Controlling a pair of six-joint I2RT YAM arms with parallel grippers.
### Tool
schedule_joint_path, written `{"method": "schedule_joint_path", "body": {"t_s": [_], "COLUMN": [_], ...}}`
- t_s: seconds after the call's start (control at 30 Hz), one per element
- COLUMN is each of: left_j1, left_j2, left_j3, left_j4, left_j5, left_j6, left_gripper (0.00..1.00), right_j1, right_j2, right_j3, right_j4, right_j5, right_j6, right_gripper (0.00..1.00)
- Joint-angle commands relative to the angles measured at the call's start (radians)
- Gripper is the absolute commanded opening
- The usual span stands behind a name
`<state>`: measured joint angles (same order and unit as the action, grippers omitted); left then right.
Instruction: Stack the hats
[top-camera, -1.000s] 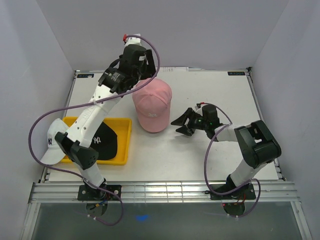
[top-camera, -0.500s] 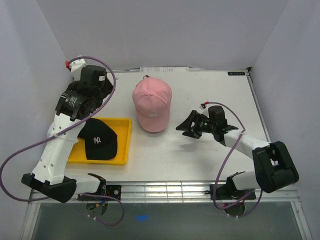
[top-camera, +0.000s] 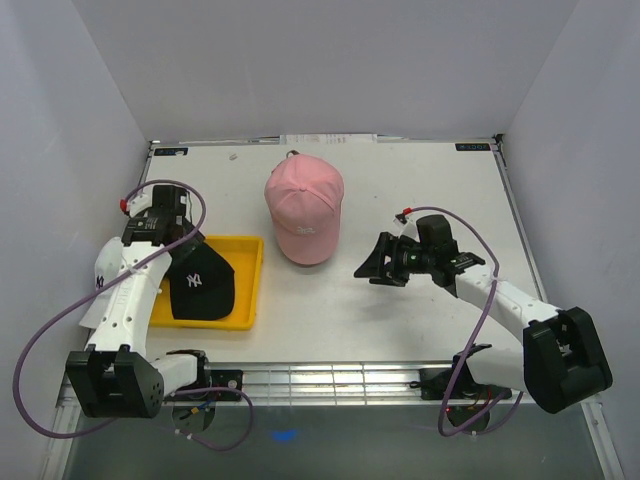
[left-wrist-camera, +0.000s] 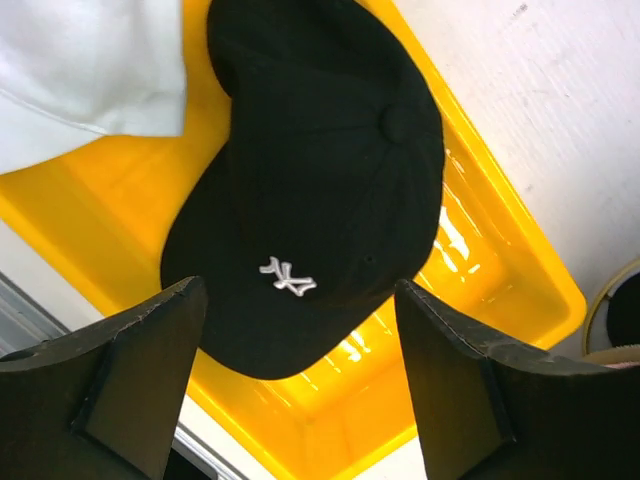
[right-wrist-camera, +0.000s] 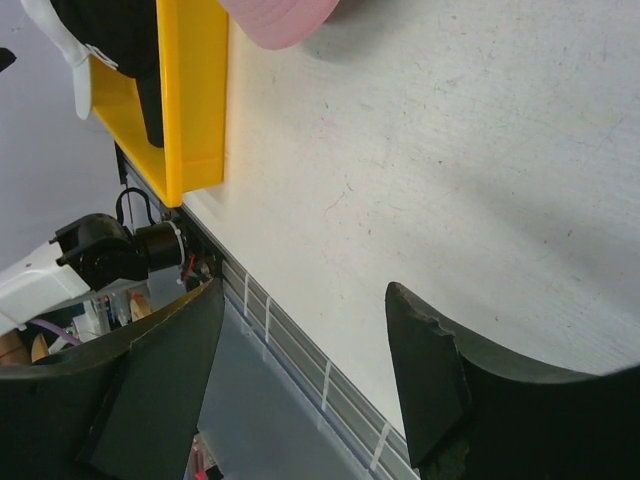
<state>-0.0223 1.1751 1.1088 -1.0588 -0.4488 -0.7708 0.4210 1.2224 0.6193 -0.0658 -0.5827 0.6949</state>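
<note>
Left gripper (left-wrist-camera: 295, 290) open over black cap (left-wrist-camera: 310, 150) | right gripper (right-wrist-camera: 302, 292) open, empty | pink cap (top-camera: 304, 205) brim points nearward

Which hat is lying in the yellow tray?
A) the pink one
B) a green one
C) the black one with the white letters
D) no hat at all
C: the black cap with the white logo lies in the yellow tray, while the pink cap sits apart on the table.
</note>
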Motion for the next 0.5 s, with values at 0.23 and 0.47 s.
{"method": "schedule_joint_path", "body": {"t_s": [0.23,0.47], "left_j1": [0.005,0.007], "left_j2": [-0.006,0.063], "left_j3": [-0.038,-0.049], "left_j4": [0.157,0.184], "left_j5": [0.102,0.079], "left_j6": [0.064,0.084], "left_gripper": [0.87,0.87], "right_j1": [0.002,0.002], "right_j2": [-0.041,-0.032], "right_j3": [-0.024,-0.03], "right_j4": [-0.032,-0.029], "right_j5": [-0.035,-0.045], "right_j6": [-0.067,-0.081], "right_gripper": [0.72,0.72]}}
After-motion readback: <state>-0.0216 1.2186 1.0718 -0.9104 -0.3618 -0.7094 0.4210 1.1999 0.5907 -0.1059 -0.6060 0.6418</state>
